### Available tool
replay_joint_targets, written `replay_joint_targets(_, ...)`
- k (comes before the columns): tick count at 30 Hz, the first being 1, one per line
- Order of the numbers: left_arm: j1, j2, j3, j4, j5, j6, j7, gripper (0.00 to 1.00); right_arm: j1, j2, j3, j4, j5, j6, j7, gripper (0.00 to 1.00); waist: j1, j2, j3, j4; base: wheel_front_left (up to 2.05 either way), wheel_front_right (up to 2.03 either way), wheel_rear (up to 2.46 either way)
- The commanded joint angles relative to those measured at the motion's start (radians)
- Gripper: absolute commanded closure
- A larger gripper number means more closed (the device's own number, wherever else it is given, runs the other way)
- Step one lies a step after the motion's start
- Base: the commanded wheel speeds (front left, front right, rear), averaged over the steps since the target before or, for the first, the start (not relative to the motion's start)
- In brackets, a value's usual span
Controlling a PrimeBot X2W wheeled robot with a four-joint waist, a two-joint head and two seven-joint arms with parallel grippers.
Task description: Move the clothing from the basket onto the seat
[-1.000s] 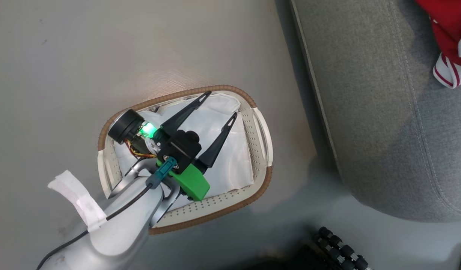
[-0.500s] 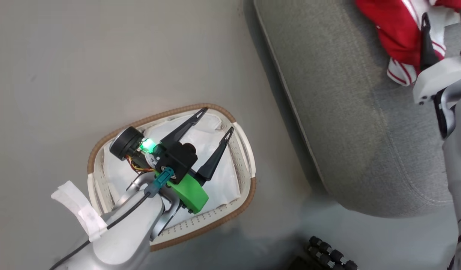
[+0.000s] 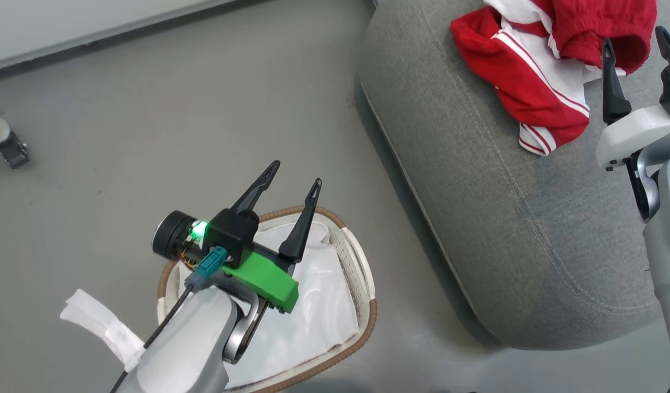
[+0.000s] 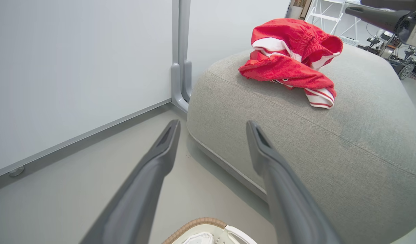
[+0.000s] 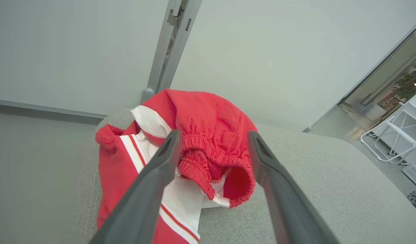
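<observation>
2 spread end effectors: left (image 3: 295, 172) above basket (image 3: 369, 319), right (image 3: 634, 36) possibly touching clothing (image 3: 531, 82) on seat (image 3: 504, 218)

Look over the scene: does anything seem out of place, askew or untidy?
The red-and-white clothing lies crumpled in a heap on the seat, not spread flat. A white tape strip sticks out loosely from the left forearm. The basket's white liner is rumpled.

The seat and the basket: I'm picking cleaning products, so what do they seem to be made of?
The seat looks like woven upholstery fabric, matte, with weave and stitched seams. The basket seems white plastic, smooth with punched holes; its brown rim looks woven, perhaps rattan or imitation, and a white cloth liner creases inside.
</observation>
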Motion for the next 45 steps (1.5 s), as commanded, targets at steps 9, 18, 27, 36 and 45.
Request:
replay_joint_targets(9, 0.16, -0.039, 0.19, -0.017, -0.012, 0.009, -0.002, 0.0, 0.082, 0.051, 0.026, -0.075, 0.031, -0.001, -0.002, 0.0, 0.0, 0.0119, -0.231, 0.154, 0.0, 0.0, 0.0)
replay_joint_targets(18, 0.288, -0.089, 0.35, -0.012, 0.004, 0.0, -0.002, 0.0, 0.271, 0.184, 0.036, -0.176, 0.099, -0.001, -0.002, 0.0, 0.0, 0.0119, -0.317, 0.255, 0.0, 0.0, 0.0)
replay_joint_targets(27, 0.444, -0.127, 0.521, -0.044, 0.013, -0.012, -0.002, 0.0, 0.479, 0.218, 0.08, -0.225, 0.188, -0.001, -0.002, 0.0, 0.0, 0.0119, -0.36, 0.292, 0.0, 0.0, 0.0)
replay_joint_targets(36, 0.551, -0.146, 0.599, -0.065, 0.061, -0.022, -0.002, 0.0, 0.619, 0.219, 0.071, -0.297, 0.197, -0.001, -0.002, 0.0, 0.0, 0.0119, -0.376, 0.291, 0.0, 0.0, 0.0)
replay_joint_targets(45, 0.586, -0.151, 0.596, -0.066, 0.049, -0.028, -0.002, 0.0, 0.676, 0.219, 0.099, -0.313, 0.201, -0.001, -0.002, 0.0, 0.0, 0.0119, -0.387, 0.291, 0.0, 0.0, 0.0)
